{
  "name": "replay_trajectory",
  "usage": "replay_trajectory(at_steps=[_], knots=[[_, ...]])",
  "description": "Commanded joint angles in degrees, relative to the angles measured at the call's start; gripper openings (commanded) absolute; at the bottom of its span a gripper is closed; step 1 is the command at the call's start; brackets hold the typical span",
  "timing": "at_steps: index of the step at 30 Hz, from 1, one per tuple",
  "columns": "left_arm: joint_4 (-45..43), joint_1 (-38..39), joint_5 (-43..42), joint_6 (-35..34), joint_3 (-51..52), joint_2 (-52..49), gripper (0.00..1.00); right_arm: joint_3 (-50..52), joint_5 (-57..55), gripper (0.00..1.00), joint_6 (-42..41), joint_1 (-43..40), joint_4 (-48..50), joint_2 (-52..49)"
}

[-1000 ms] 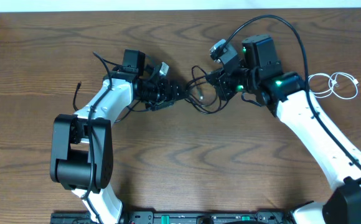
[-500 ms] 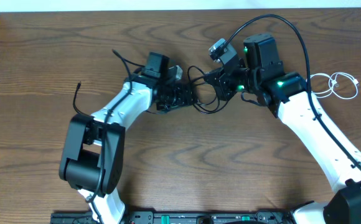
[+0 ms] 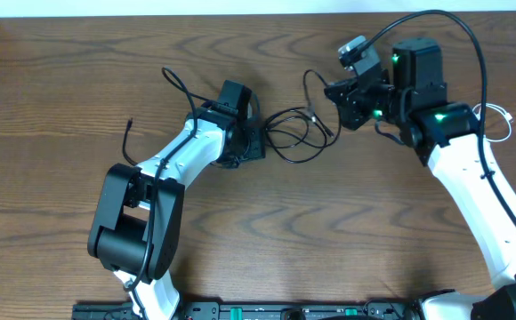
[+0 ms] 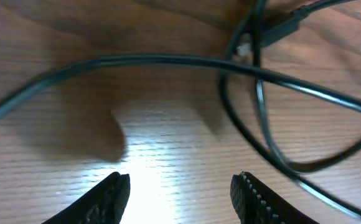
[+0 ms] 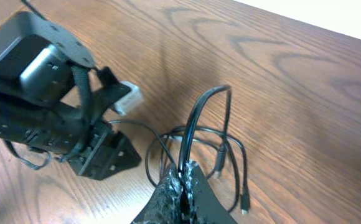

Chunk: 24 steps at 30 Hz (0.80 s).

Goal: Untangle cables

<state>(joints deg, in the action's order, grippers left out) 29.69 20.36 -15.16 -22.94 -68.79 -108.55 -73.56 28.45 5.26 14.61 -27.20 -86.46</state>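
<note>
Brown wood-grain worktop carries everything. On the left of the overhead view, the left tool points toward 3 o'clock. Its two fingers are spread with only bare wood between them, so it grips nothing. Black cables lie in a loose tangle just beyond its tips, at 3 o'clock from it. In the left wrist view, one strand runs straight across at 12 o'clock from the fingertips, and loops with a small plug end sit at 1 o'clock. None of these touches the fingers.

Further right, at about 2 o'clock from the tangle, the right tool has its fingers pressed together, pinching a strand of the black cables. From the pinch, the strand arches up and bends over. At the far right, a white cable peeks out from behind the right arm, at 3 o'clock from that tool and well apart from the tangle.
</note>
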Motion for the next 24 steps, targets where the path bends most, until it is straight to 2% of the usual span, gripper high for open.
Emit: replay_trajectory(at_steps=[1,11,13,20,24], knots=[[0.66,-0.17,2.60,-0.52,0.33,1.18,0.56,-1.07,-0.09,0.01,-0.07,-0.33,-0.26,1.16],[1.16,-0.20,3.76,-0.57,0.33,1.18,0.57,-1.07,-5.64,0.01,-0.07,-0.33,-0.87,1.16],[1.11,-0.31,2.95,-0.52,0.20,1.27,0.63,-1.07,-5.64,0.01,-0.09,-0.33,-0.87,1.16],[-1.92,-3.15,-10.14,-0.92,-1.53,1.86,0.66,-1.07,-5.62,0.01,-0.07,-0.33,-0.83,1.16],[-6.91,-4.87,-14.38,-5.46,-1.53,1.88,0.66,-1.07,-5.62,0.01,-0.07,-0.33,-0.59,1.16]])
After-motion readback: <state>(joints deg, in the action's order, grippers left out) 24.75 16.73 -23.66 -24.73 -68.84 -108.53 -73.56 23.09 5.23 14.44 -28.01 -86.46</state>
